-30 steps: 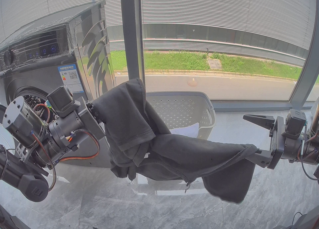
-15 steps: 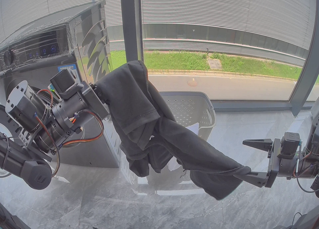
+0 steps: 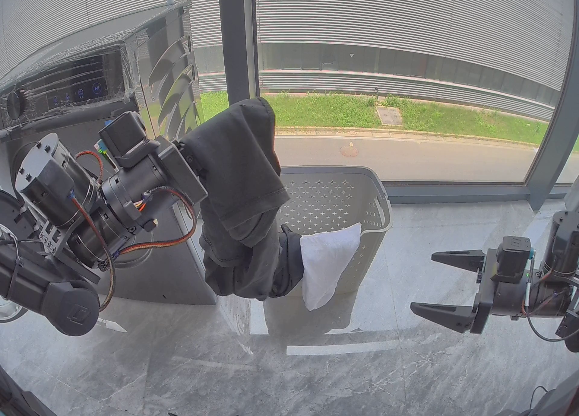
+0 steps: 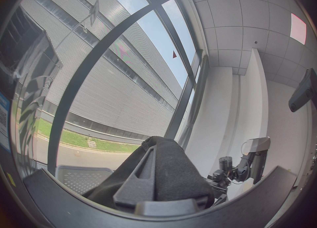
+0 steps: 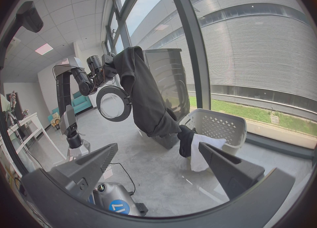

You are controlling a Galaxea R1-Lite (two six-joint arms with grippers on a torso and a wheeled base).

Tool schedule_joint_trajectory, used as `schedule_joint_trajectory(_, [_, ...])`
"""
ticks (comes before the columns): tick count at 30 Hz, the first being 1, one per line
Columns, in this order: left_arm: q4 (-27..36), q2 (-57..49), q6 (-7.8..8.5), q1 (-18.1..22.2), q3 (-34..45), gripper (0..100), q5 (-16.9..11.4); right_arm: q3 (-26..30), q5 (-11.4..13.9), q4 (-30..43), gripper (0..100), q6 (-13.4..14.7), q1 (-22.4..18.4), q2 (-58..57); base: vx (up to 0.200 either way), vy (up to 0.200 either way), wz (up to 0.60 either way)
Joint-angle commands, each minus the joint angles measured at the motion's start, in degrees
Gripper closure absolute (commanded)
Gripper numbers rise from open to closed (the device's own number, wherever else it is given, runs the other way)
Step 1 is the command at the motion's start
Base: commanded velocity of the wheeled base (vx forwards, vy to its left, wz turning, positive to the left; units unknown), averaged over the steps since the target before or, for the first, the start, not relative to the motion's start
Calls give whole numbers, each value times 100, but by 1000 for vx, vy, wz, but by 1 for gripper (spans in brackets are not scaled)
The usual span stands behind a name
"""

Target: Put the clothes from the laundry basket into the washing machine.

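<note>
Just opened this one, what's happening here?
The left tool holds a dark grey garment up beside the silver front-loading washing machine, whose round door stands open. The garment's lower end hangs by a white cloth draped over the rim of the pale perforated plastic laundry basket. The right tool is open, empty and apart from the clothes.

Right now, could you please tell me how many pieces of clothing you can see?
2. A dark grey garment hangs from the left gripper; a white cloth drapes over the rim of the laundry basket. More may be hidden inside.
</note>
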Motion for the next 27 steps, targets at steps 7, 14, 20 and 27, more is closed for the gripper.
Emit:
schedule_joint_trajectory(7, [157, 133, -4, -600, -204, 100, -312, -1388, 27, 0, 0, -20, 887, 1375, 0, 0, 0])
schedule_joint_trajectory(14, [386, 115, -4, -732, -433, 100, -391, -1976, 36, 0, 0, -11, 887, 1938, 0, 0, 0])
schedule_joint_trajectory(20, [403, 150, -12, -1040, -530, 100, -391, -2425, 45, 0, 0, 7, 1072, 2263, 0, 0, 0])
schedule_joint_trajectory(27, [403, 273, -30, -1295, -688, 100, -400, -2750, 53, 0, 0, 33, 1406, 2641, 0, 0, 0])
